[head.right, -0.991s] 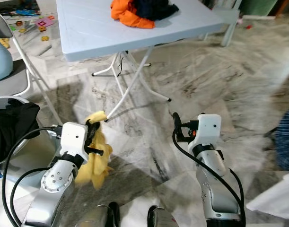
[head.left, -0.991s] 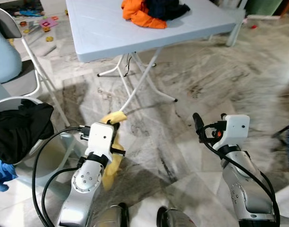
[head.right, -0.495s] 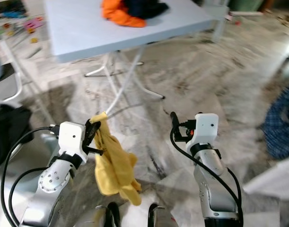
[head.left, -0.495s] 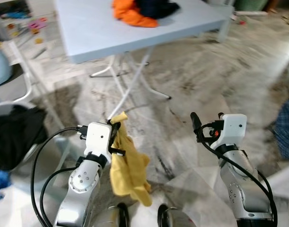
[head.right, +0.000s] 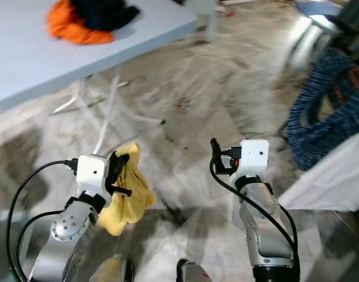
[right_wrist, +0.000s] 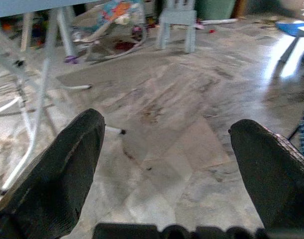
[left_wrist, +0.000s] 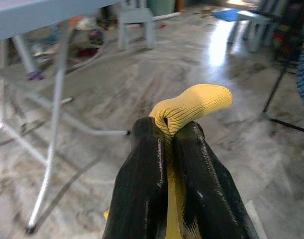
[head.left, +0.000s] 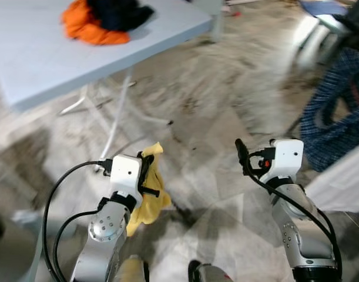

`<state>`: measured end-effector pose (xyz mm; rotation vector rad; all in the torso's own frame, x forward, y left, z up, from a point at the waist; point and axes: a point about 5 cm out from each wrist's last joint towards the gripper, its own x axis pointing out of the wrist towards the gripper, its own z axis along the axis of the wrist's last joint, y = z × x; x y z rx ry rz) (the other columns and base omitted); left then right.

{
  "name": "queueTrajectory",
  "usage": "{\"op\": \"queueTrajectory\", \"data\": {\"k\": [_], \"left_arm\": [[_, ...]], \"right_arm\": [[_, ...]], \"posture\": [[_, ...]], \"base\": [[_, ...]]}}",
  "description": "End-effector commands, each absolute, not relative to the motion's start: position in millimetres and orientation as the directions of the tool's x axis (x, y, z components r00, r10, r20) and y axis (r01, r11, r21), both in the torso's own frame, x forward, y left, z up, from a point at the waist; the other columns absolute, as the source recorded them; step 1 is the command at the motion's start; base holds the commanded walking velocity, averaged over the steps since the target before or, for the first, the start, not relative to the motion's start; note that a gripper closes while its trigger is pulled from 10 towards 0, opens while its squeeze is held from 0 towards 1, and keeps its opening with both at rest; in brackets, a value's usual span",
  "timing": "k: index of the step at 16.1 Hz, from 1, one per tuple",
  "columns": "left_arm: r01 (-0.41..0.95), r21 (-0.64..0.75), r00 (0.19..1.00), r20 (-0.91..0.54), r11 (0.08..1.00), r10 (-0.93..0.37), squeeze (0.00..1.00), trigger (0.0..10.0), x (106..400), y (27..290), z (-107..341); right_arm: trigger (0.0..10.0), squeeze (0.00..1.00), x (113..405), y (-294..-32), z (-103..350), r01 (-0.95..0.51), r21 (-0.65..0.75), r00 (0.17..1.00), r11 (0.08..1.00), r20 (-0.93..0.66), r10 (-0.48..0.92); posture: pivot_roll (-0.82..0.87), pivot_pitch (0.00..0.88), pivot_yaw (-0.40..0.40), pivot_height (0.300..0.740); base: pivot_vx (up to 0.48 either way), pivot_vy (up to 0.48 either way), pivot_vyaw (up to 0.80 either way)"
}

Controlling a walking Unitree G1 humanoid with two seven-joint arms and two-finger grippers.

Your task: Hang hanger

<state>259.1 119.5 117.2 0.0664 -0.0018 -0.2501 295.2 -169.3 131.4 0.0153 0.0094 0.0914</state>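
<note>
My left gripper [head.left: 145,170] is held low in front of me, shut on a yellow cloth [head.left: 151,201] that hangs down from it over the marble floor. In the left wrist view the two black fingers [left_wrist: 147,174] press together on a fold of the yellow cloth [left_wrist: 199,102]. Level with it, my right gripper [head.left: 242,157] is held up with nothing in it. Its pads [right_wrist: 67,169] stand wide apart in the right wrist view, with bare floor between them.
A pale blue folding table [head.left: 38,70] stands at the far left, with orange and dark clothes [head.left: 103,20] piled on it and white legs [head.left: 111,126] beneath. A blue checked garment [head.left: 338,106] hangs at the right, and a white cloth hangs below it.
The whole view has swung to the right: the table slid left, the chair and most of the basket left the picture, the checked garment came in. The yellow cloth swung and now hangs under my left gripper.
</note>
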Motion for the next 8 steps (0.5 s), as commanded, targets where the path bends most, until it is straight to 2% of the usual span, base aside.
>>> {"op": "queueTrajectory", "data": {"k": [1,6,8], "left_arm": [[0.245,0.073,0.969,0.025,0.967,-0.248,0.00,10.0,258,122,124],[0.335,0.090,0.941,0.010,0.938,-0.338,0.00,10.0,261,117,125],[0.370,0.133,0.926,0.024,0.919,-0.376,0.00,10.0,271,111,131]], "right_arm": [[10.0,0.00,293,-166,125,-0.098,0.020,0.995,0.995,-0.024,0.099],[10.0,0.00,292,-166,119,-0.089,0.027,0.996,0.996,-0.031,0.089],[10.0,0.00,294,-166,116,-0.087,0.029,0.996,0.996,-0.024,0.088]], "posture": [[0.00,0.207,-0.036,0.740],[0.01,0.191,-0.024,0.740],[0.02,0.168,-0.009,0.740]], "base": [[0.289,0.382,-0.80],[0.288,0.383,-0.80],[0.000,0.000,-0.63]]}}
